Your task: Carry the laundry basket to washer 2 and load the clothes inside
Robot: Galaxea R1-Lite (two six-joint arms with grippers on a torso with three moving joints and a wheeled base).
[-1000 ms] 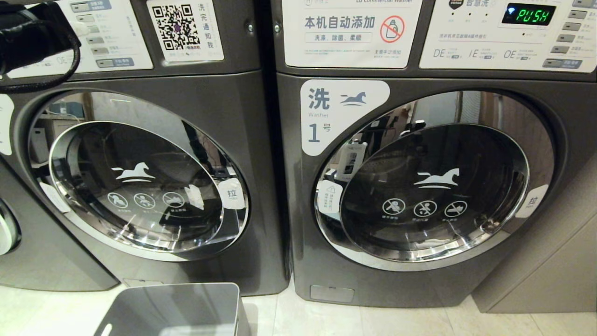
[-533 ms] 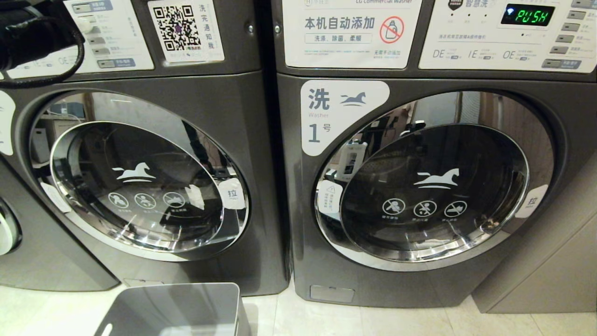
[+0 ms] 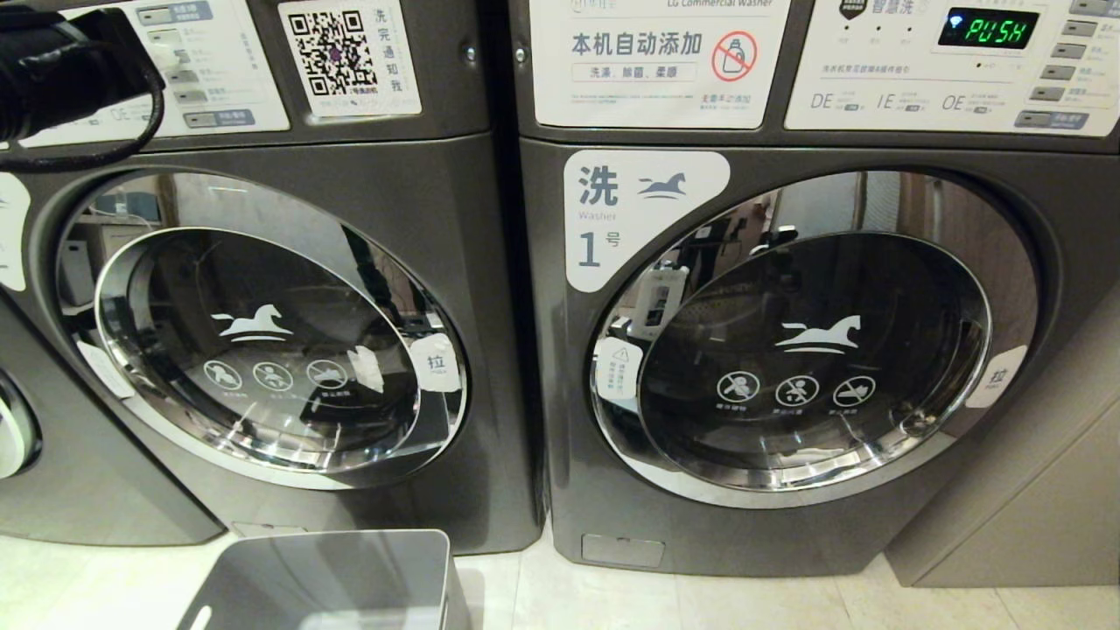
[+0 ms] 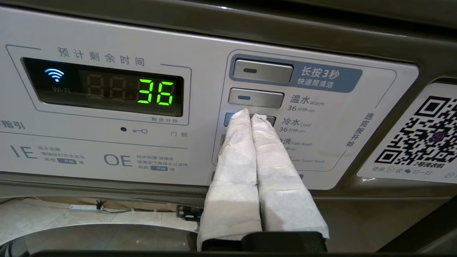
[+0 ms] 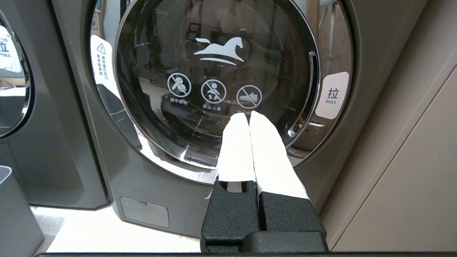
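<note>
Washer 2 point(image 3: 455, 227) stands on the left with its round chrome-rimmed door point(image 3: 262, 350) closed. My left gripper point(image 4: 251, 116) is shut and empty, its white-wrapped tips pressed against the cold-water button on washer 2's control panel point(image 4: 107, 150); the display point(image 4: 155, 92) reads 36. In the head view that arm point(image 3: 70, 66) reaches in at the top left. The laundry basket point(image 3: 324, 577) sits on the floor in front of washer 2, and the part I see holds nothing. The clothes are out of view. My right gripper point(image 5: 249, 115) hangs shut in front of the other washer's door.
Washer 1 point(image 3: 560, 490) stands immediately to the right, door point(image 5: 214, 71) closed, its display showing PUSH point(image 3: 989, 31). A beige cabinet side point(image 3: 1032, 507) borders it on the right. Pale tiled floor point(image 3: 612, 604) runs in front of both machines.
The left arm has edged slightly to the right along washer 2's control panel. Doors, basket and right gripper are where they were.
</note>
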